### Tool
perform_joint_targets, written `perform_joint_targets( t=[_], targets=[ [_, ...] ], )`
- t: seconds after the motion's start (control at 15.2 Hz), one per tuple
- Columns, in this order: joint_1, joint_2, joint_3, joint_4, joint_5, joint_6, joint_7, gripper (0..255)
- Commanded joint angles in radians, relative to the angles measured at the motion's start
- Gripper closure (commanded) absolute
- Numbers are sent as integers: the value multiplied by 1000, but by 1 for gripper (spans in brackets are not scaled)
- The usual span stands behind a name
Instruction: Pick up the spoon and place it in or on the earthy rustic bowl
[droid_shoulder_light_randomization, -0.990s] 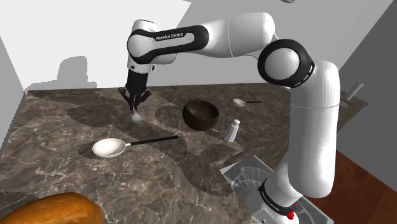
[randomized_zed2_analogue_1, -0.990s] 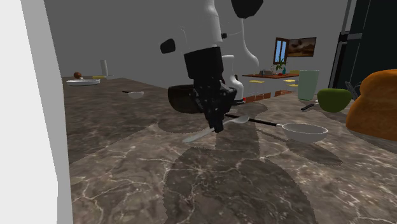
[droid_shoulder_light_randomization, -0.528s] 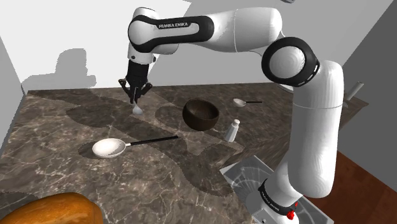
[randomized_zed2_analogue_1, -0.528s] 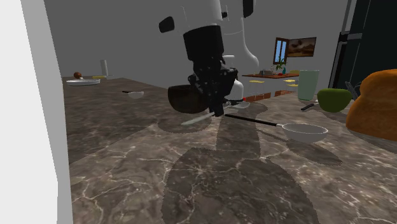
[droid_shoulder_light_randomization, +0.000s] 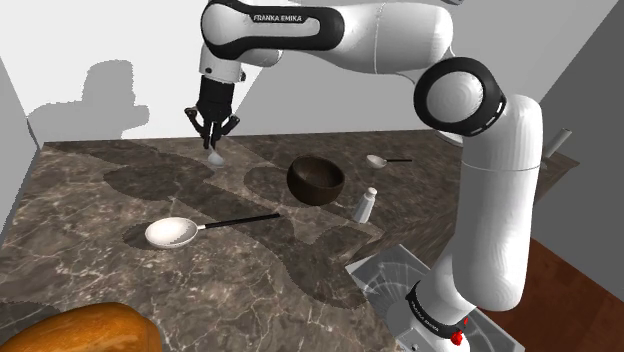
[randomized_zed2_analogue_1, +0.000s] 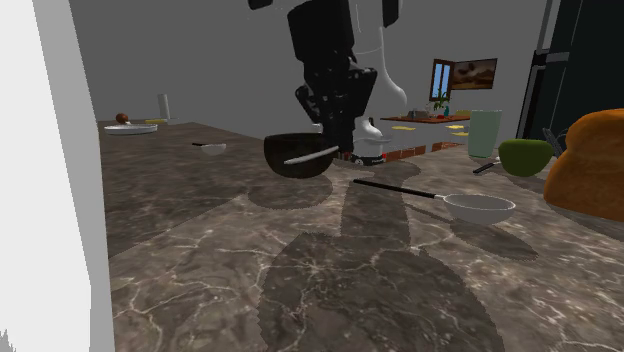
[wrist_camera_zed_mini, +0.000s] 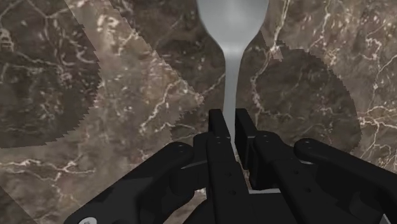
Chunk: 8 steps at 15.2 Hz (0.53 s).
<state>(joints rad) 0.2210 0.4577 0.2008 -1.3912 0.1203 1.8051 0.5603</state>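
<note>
In the shoulder view we see a loaf of bread (droid_shoulder_light_randomization: 80, 330) at the near left corner of the marbled desk (droid_shoulder_light_randomization: 90, 200). Next comes a white pan (droid_shoulder_light_randomization: 172, 232), its thin black handle pointing toward the middle. Above the desk's far edge the end effector (droid_shoulder_light_randomization: 213, 143) is clamped on the handle of the pale spoon (droid_shoulder_light_randomization: 214, 157), whose rounded end hangs below the grip, clear of the surface. Further right the dark bowl (droid_shoulder_light_randomization: 316, 180) sits upright near the middle of the desk, well apart from the spoon. A small white bottle (droid_shoulder_light_randomization: 365, 204) stands just beside the bowl, and a smaller pan (droid_shoulder_light_randomization: 378, 160) lies toward the far right corner. In the wrist view the two fingers (wrist_camera_zed_mini: 217, 130) clasp the spoon's handle between them.
</note>
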Motion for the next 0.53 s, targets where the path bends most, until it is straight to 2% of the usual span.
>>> perform_joint_targets(
  t=[0.0, 0.46],
  targets=[
    [0, -3, 0, 20, 0, -23, 4, 255],
    [3, -2, 2, 115, -3, -116, 19, 255]
  ],
)
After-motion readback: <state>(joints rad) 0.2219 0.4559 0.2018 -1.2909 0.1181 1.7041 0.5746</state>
